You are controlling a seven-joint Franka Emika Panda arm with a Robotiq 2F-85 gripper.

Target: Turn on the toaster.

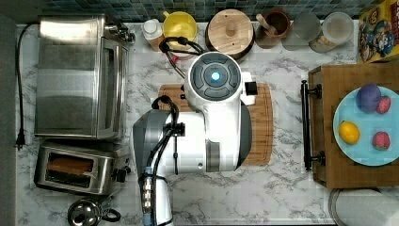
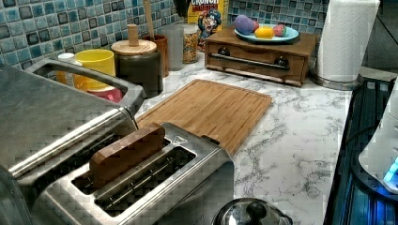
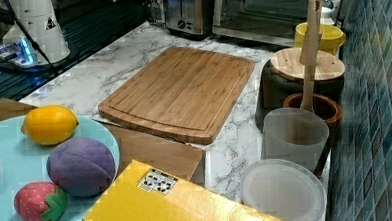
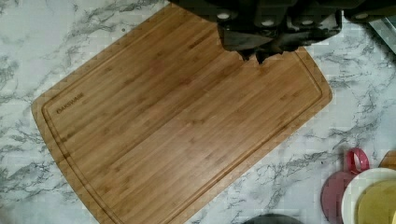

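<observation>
We saw the toaster on the worktop beside the cutting board; the gripper hung above the board, jaws clenched.

Countertop: white marble with grey veining, glossy. Backsplash: small square tiles in mixed blue, teal and grey, running behind the counter. Dark ribbed surface along the counter edge at the left view's right, lit by a blue glow. Wooden drawer unit with black bar handle, against the tiles. Even indoor light, soft reflections on the stone.
</observation>
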